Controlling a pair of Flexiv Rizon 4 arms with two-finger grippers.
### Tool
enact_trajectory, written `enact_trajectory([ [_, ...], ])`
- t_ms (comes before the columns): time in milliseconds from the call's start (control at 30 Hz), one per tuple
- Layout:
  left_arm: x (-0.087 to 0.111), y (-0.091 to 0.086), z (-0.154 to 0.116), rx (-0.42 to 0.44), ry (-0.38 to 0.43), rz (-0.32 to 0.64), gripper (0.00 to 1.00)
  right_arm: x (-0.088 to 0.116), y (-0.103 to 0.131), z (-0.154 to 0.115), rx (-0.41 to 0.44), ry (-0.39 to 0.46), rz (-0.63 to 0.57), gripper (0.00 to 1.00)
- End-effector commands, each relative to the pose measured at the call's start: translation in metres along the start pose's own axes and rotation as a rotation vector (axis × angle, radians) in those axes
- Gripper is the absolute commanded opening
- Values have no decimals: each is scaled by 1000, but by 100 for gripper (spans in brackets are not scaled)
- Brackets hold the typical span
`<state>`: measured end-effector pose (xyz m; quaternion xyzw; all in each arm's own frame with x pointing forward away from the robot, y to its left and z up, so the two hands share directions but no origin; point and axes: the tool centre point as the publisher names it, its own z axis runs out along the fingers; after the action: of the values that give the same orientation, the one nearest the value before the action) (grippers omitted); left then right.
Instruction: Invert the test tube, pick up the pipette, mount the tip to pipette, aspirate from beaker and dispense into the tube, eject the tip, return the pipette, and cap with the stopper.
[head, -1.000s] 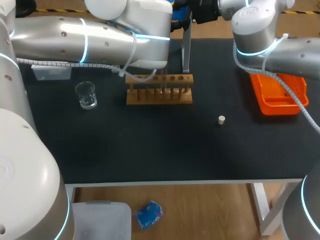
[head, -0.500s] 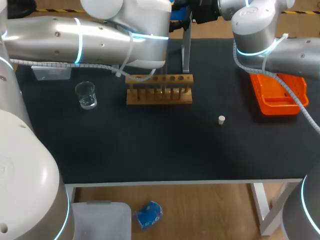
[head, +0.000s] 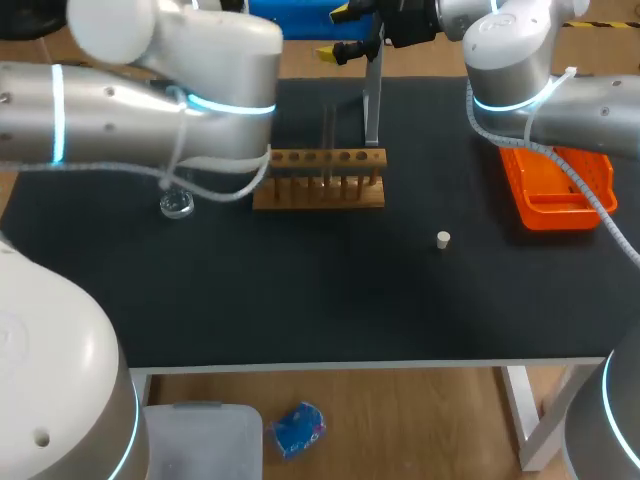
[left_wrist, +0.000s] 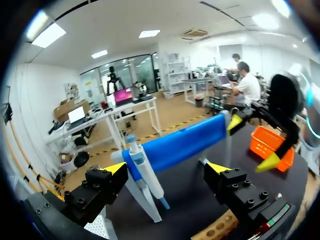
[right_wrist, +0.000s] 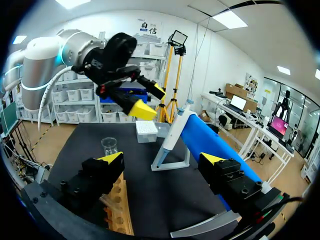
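Wooden test tube rack (head: 318, 180) serves as the reference point. A glass test tube (head: 327, 140) stands upright in it. The pipette (left_wrist: 147, 177) hangs on its stand behind the rack, ahead of the left gripper (left_wrist: 166, 170).

- Left gripper: fingers wide apart, nothing held.
- Right gripper (right_wrist: 161, 159): fingers wide apart, nothing held. It is behind the rack and faces the stand from the opposite side.
- Beaker (right_wrist: 109, 145): left of the rack.
- Stopper (head: 443, 239): in front of the rack, to its right.
- Orange tray (head: 555, 190): well to the right of the rack.

Hazards (judged):
- Both grippers face the same stand. If both advance, their fingers may collide.
- An off-centre approach may push the pipette off its stand.
- A low arm sweep over the rack may strike the tube.

Markings: no legible label can be made out on the pipette, rack or tray.
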<state>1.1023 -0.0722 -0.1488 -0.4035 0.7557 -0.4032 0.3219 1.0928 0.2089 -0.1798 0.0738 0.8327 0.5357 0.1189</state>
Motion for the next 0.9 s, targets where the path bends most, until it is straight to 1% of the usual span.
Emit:
enact_trajectory([
  [33, 16, 17, -50, 185, 598, 187, 100, -1, 0, 0, 2, 3, 0, 100],
  [633, 16, 17, -50, 185, 598, 187, 100, -1, 0, 0, 2, 3, 0, 100],
  [700, 31, 14, -57, 178, 644, 251, 100, -1, 0, 0, 2, 3, 0, 100],
  [767, 46, 13, -68, 218, 668, 273, 100, -1, 0, 0, 2, 3, 0, 100],
  [833, 60, 15, -79, 215, 672, 292, 100, -1, 0, 0, 2, 3, 0, 100],
  [867, 66, 16, -84, 236, 679, 298, 100, -1, 0, 0, 2, 3, 0, 100],
  [900, 72, 17, -88, 238, 684, 313, 100, -1, 0, 0, 2, 3, 0, 100],
])
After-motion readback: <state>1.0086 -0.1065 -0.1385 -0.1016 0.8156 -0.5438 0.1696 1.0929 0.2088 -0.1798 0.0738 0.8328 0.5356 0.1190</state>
